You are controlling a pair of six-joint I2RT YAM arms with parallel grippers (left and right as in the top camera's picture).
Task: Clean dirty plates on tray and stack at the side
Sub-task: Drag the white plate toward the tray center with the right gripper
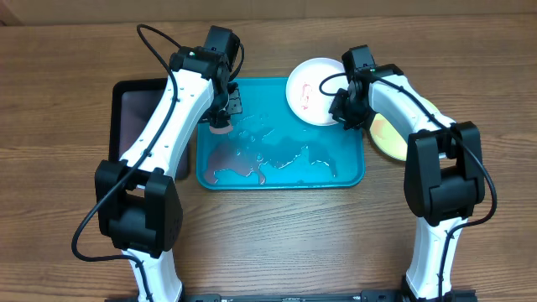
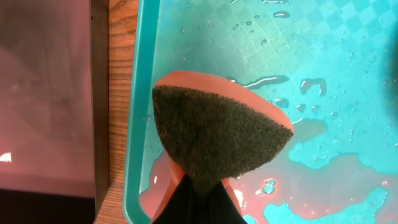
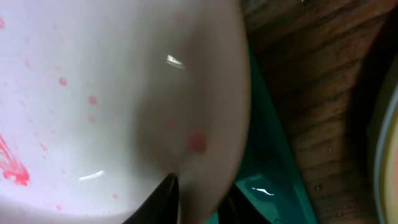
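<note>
The turquoise tray (image 1: 352, 172) lies mid-table, wet with red-tinged water; it also shows in the left wrist view (image 2: 134, 112). My right gripper (image 1: 342, 109) is part open around the rim of the white plate (image 1: 312, 91), smeared red, tilted over the tray's far right corner; the plate fills the right wrist view (image 3: 112, 93). My left gripper (image 1: 220, 124) is shut on an orange sponge with a dark scrub face (image 2: 217, 140), above the tray's left part. A yellow-green plate (image 1: 390, 134) lies right of the tray, partly hidden by the right arm. The light blue plate is out of view.
A black tray (image 1: 134, 117) sits left of the turquoise tray, partly under the left arm. Pinkish water pools lie on the tray floor (image 1: 252, 164). Bare wooden table surrounds the trays.
</note>
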